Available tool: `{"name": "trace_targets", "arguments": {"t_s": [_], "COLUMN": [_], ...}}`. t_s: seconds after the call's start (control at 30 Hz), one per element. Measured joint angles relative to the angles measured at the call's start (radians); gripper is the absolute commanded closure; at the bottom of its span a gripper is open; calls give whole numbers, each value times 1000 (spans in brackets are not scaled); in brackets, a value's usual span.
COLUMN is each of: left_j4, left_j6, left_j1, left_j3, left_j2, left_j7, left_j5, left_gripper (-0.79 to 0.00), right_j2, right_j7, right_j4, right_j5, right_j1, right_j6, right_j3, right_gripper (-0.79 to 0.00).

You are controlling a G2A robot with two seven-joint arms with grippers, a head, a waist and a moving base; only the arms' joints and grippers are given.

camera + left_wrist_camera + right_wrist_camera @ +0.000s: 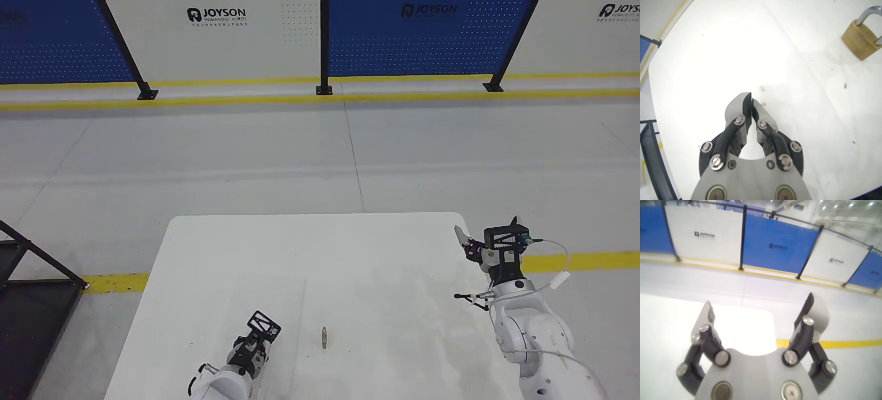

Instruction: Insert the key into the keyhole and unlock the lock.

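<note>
L gripper [751, 100]: pads pressed together w/ nothing between, over the table [715, 56], w/ the brass lock [860, 42] standing upright near it, on the side toward the other arm. It is prob. closed simply bc no grasp has begun. R gripper [760, 302]: spread wide, empty, at the table's right edge and well apart from the lock, likely kept ready to take the key. I can't make out the key anywhere, so the job looks barely started.
</note>
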State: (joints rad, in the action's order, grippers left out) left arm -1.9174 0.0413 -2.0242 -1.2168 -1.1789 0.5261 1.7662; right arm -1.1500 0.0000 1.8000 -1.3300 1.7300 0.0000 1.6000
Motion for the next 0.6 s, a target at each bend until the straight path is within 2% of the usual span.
{"name": "trace_targets", "arguments": {"t_s": [0.43, 0.6], "left_j4": [-44, -68], "left_j6": [46, 51], "left_j1": [-45, -56], "left_j3": [-41, -65], "left_j2": [1, 0], "left_j7": [-61, -108], "left_j5": [-51, -119], "left_gripper": [0, 0], "right_j2": [0, 0], "right_j7": [0, 0], "right_j4": [0, 0], "right_j5": [0, 0], "right_j1": [0, 0], "right_j6": [0, 0], "right_j3": [0, 0], "right_gripper": [-785, -785]}}
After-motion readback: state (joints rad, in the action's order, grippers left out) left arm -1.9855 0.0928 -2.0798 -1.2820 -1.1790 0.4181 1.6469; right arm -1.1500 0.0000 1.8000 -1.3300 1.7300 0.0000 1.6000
